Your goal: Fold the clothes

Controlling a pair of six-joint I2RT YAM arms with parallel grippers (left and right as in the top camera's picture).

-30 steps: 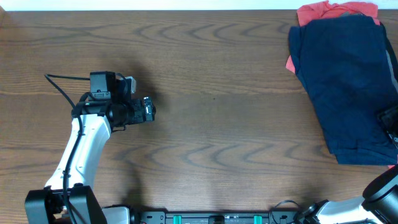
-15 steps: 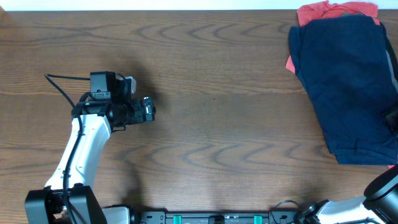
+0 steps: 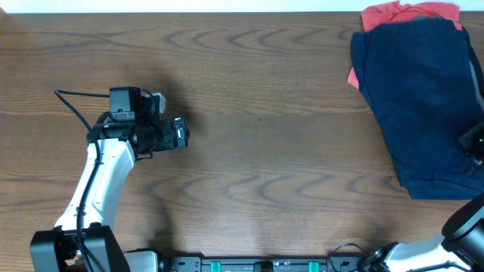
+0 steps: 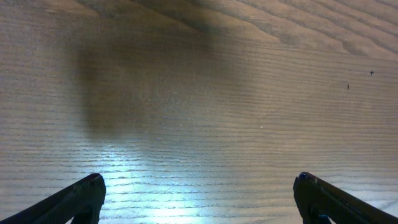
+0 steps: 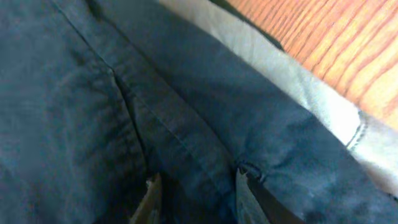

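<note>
Clothes (image 3: 423,98): navy over coral, lay at counter's (image 3: 265,113) far-right corner, long axis far-to-near. Right end effector (image 3: 473,142): sat atop them, nearer, fingers (image 5: 152,199) narrowly straddling a seam (image 5: 174,140); grip could not be told. Left end effector (image 3: 180,133): released, counter's left.

Robot lab: arm (image 3: 102,177), wood table (image 3: 265,151)
</note>
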